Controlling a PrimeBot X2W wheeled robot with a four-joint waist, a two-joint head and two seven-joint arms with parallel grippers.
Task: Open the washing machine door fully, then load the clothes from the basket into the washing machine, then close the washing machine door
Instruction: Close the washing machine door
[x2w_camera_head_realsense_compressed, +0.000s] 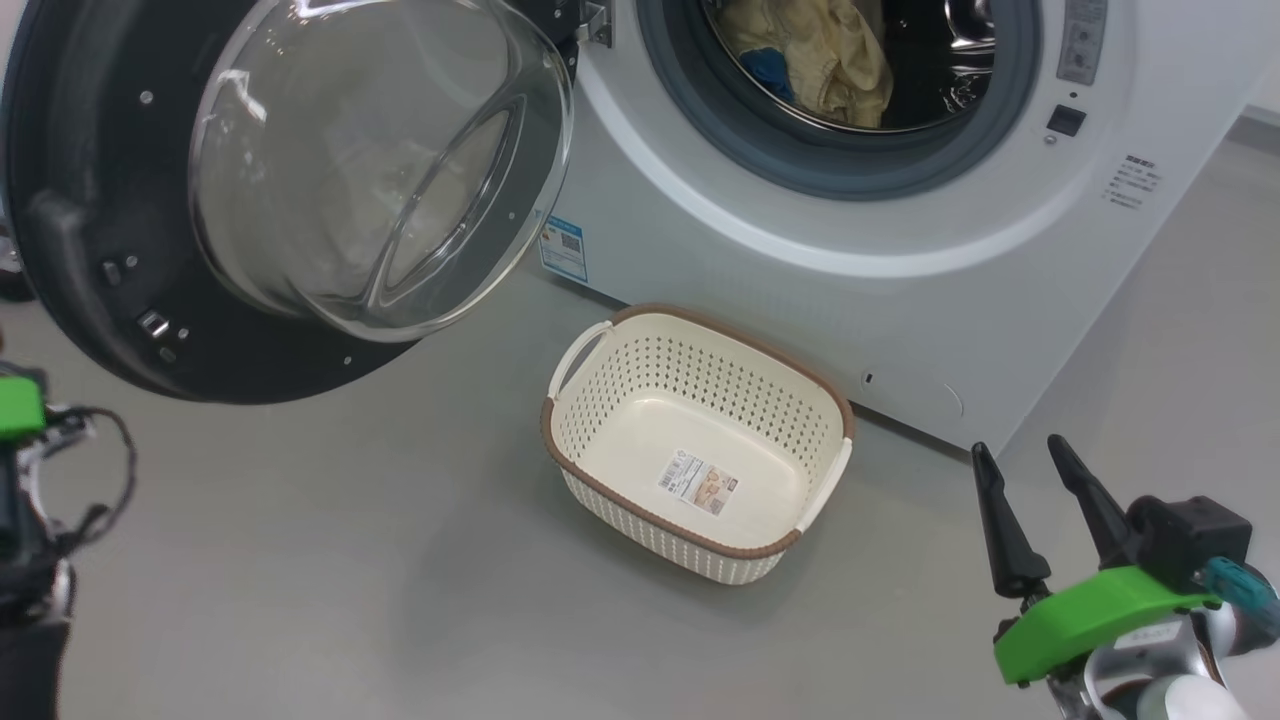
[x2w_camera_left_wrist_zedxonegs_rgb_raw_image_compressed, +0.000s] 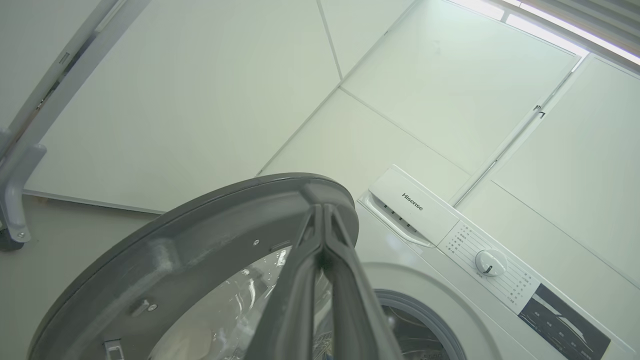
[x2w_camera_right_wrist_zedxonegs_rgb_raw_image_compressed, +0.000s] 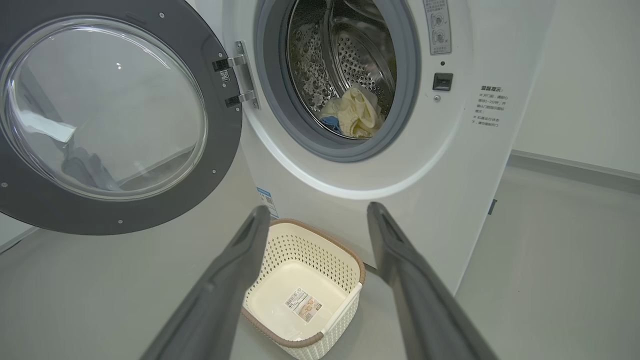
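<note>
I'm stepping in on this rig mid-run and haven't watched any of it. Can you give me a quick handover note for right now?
Left gripper: shut, tips up by the rim of the washing machine door; I can't tell if they touch it.
Right gripper: open, empty, low to the right of the basket.
The door stands wide open. The clothes lie in the drum of the washing machine. The basket sits empty on the floor in front of it.
Done: door opened, clothes loaded.
Left: close the door.
</note>
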